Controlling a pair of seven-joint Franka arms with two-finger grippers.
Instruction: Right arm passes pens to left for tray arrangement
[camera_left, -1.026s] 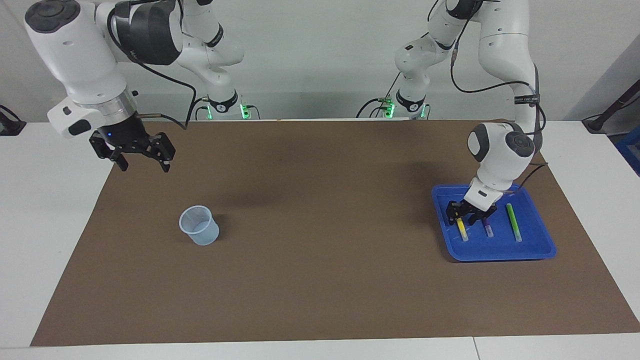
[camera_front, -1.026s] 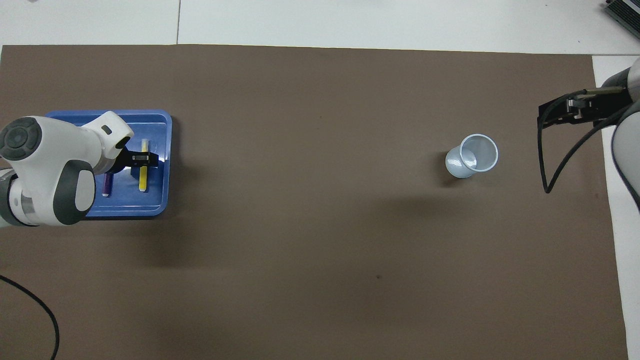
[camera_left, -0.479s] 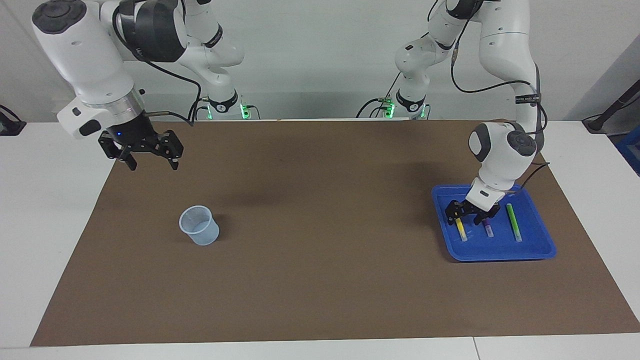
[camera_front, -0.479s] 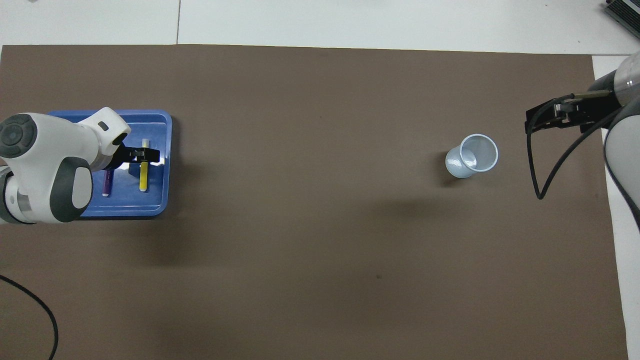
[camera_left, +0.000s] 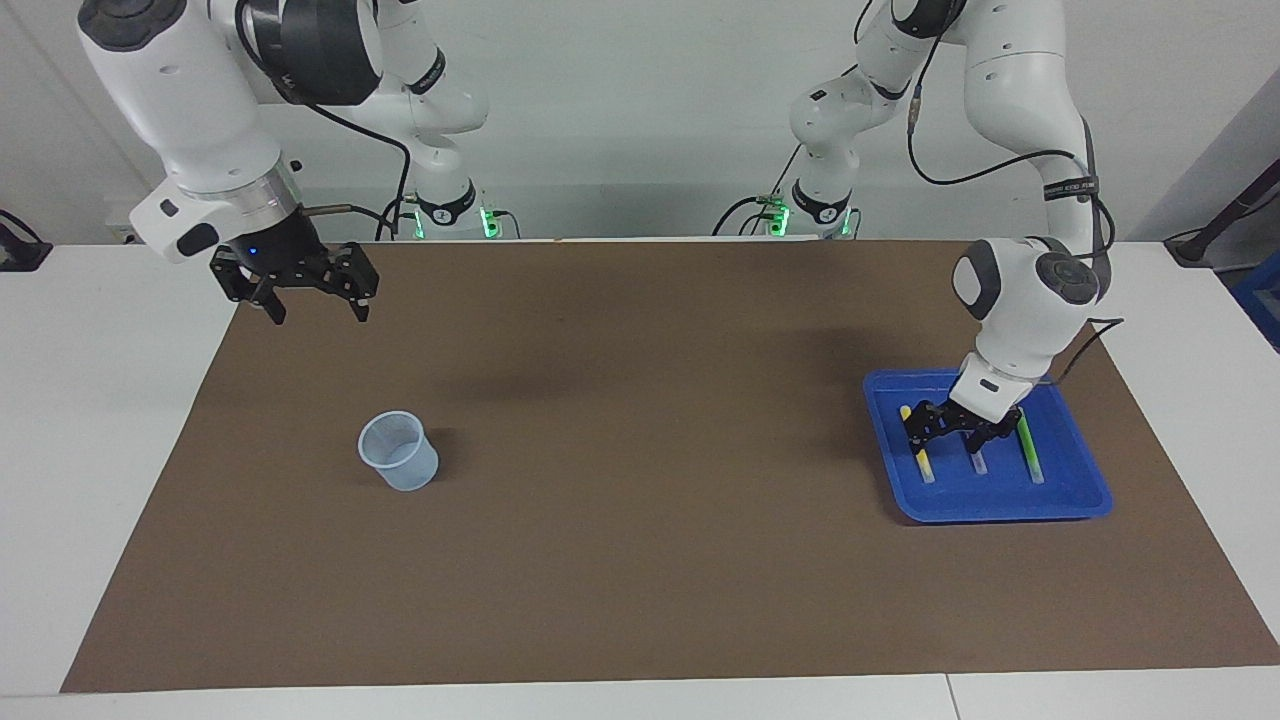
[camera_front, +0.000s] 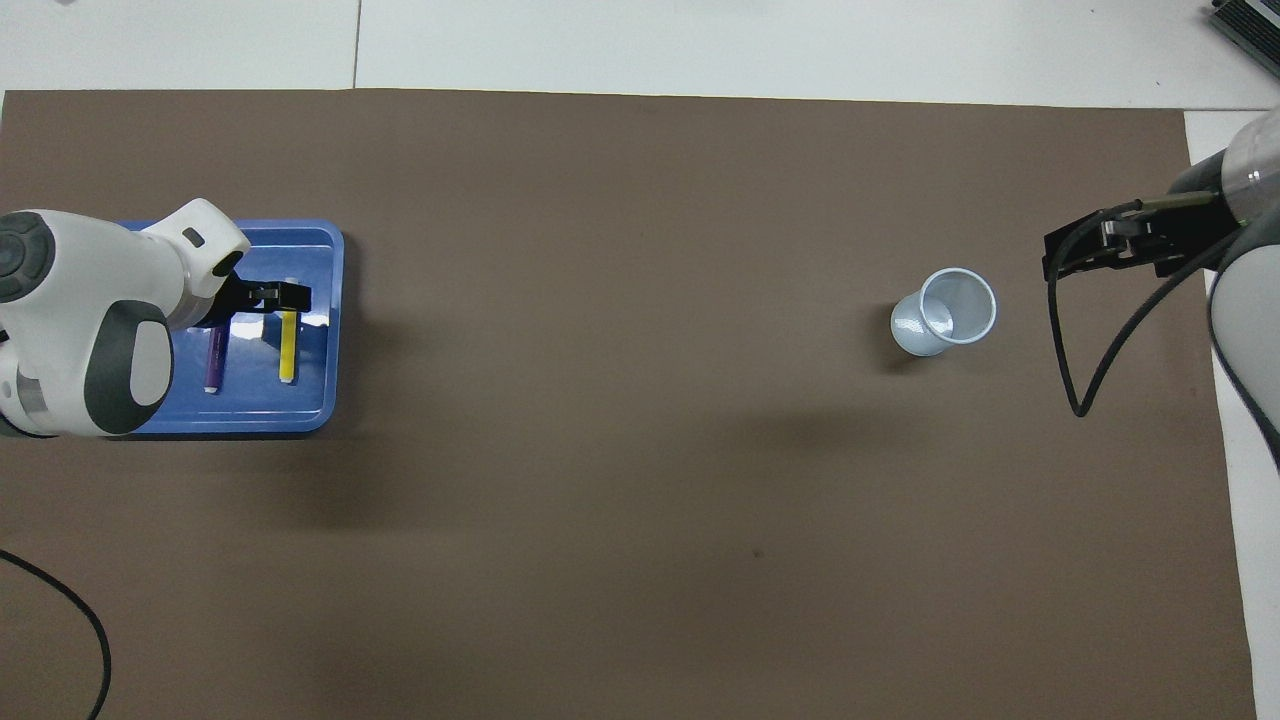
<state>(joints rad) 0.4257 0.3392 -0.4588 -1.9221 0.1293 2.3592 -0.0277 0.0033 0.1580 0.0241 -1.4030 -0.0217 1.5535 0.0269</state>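
Observation:
The blue tray (camera_left: 1000, 503) lies at the left arm's end of the table, also in the overhead view (camera_front: 334, 300). In it lie the yellow pen (camera_left: 925, 468), the purple pen (camera_left: 978, 464) and the green pen (camera_left: 1030, 455), side by side. From overhead I see the yellow pen (camera_front: 287, 345) and the purple pen (camera_front: 213, 360); the arm hides the green one. My left gripper (camera_left: 948, 440) (camera_front: 265, 297) hangs open and empty just above the tray, over the yellow and purple pens. My right gripper (camera_left: 318, 310) (camera_front: 1075, 255) is open and empty, raised over the mat's edge at the right arm's end.
A small translucent bluish cup (camera_left: 398, 452) (camera_front: 945, 312) stands upright on the brown mat (camera_left: 640, 560) toward the right arm's end. A black cable (camera_front: 60, 600) hangs from the left arm above the mat's edge.
My left gripper has lifted a little off the yellow pen, which stays in the tray. My right gripper has drifted only slightly toward the robots and the mat.

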